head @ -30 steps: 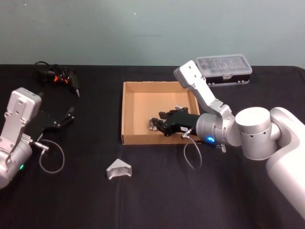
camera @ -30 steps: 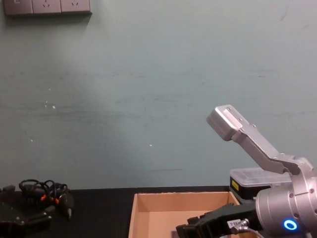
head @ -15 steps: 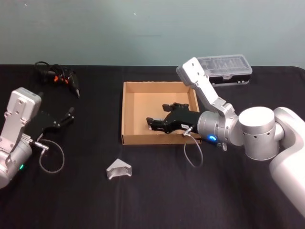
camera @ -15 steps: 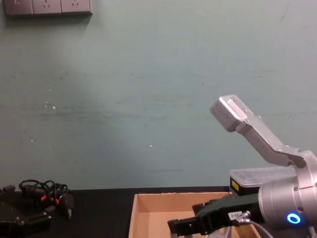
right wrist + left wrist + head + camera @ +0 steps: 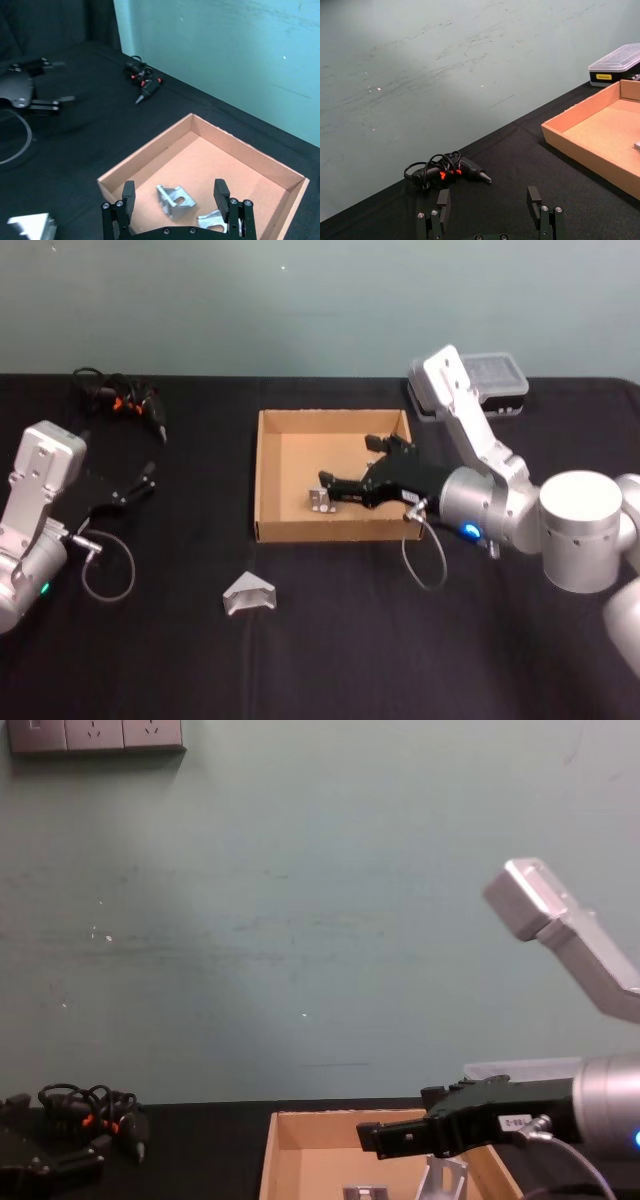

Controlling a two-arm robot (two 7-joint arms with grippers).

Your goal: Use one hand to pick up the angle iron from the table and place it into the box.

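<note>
The right gripper (image 5: pixel 174 188) hangs over the box (image 5: pixel 259 476), which sits in the middle of the table (image 5: pixel 340 650). Its jaws are spread wide and hold nothing. In the right wrist view an angle iron (image 5: pixel 175 200) lies flat on the box's brown floor, in the gap between the lines of the two black fingers (image 5: pixel 128 196), nearer the middle than either one and touching neither. In the head view the same piece sits near the box's front wall, just past the tip of the lower finger. The chest view shows the gripper level with or above the cardboard rim, with the metal lying lower down on the floor. A second angle iron (image 5: pixel 214 220) is also in the box, close by the other finger and partly hidden behind it; whether they touch cannot be told. A third angle iron (image 5: pixel 250 593) lies on the table in front of the box's near left corner, well apart from the right gripper. The left gripper (image 5: pixel 490 210) is parked over the left side of the table, its jaws open and empty. A bundle of black cables (image 5: pixel 118 400) lies at the far left, and a clear-lidded case (image 5: pixel 497 375) sits behind the right arm.
</note>
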